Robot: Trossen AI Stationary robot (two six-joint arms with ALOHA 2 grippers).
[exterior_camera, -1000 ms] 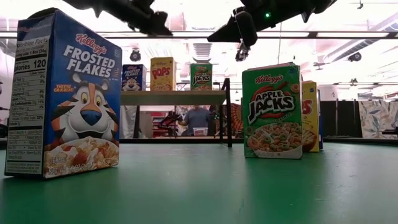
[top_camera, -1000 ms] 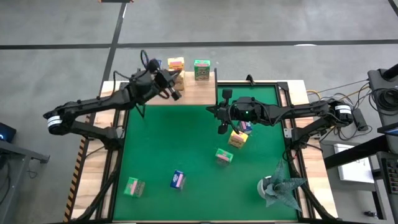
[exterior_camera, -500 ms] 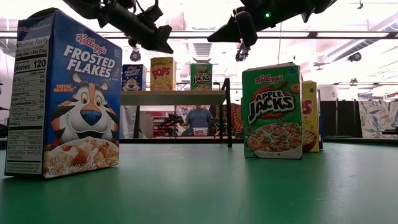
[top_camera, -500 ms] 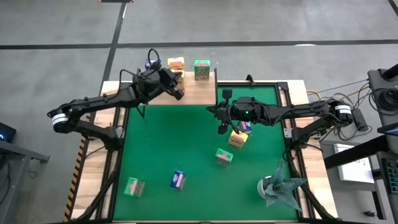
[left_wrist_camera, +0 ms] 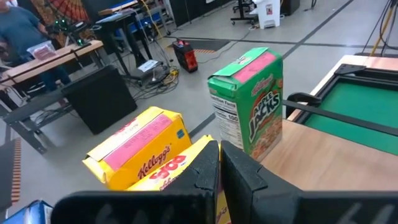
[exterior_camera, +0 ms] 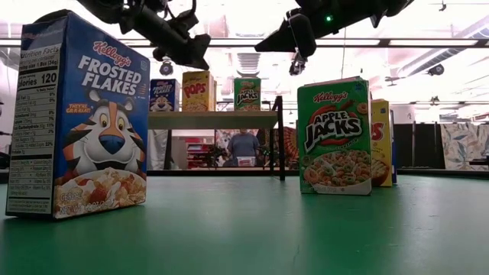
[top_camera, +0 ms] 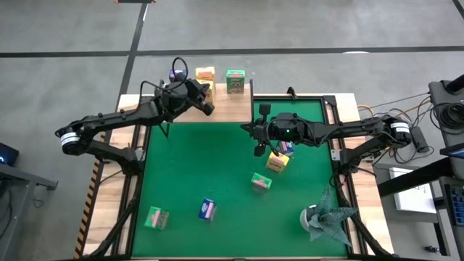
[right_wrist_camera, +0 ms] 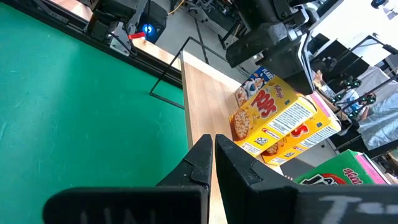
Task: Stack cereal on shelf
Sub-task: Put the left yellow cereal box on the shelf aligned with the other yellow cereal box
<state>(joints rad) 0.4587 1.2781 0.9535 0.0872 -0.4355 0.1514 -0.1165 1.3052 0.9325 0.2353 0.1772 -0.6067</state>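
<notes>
The wooden shelf [top_camera: 226,109] stands at the mat's far edge. It bears a blue cereal box [exterior_camera: 164,95], two yellow ones [right_wrist_camera: 266,116] [right_wrist_camera: 306,132] close together, and a green one [top_camera: 234,81]. My left gripper [left_wrist_camera: 219,152] is shut, just above and against the nearer yellow box [left_wrist_camera: 183,171]. My right gripper [top_camera: 259,150] hangs shut and holding nothing above the mat, beside a blue box [top_camera: 286,147] and a yellow box [top_camera: 278,162]. My left gripper lays its shut fingertips [left_wrist_camera: 211,155] against the upper edge of the nearer yellow box [left_wrist_camera: 200,149]. It comes at the box nearly level, slanting a little down, from the shelf's near left. The box stands on the shelf board beside the other yellow one.
More cereal boxes stand on the green mat [top_camera: 217,159]: a green one [top_camera: 261,181], a blue one [top_camera: 208,209] and a green one [top_camera: 156,216]. A grey-green foil wad [top_camera: 325,217] sits at the near right corner. A person [exterior_camera: 244,145] sits beyond the table.
My left gripper has sunk and gone a little toward the table's right, onto the yellow boxes on the shelf, rolling as it went; it stays shut. A yellow box on the shelf has turned slightly about its upright axis.
</notes>
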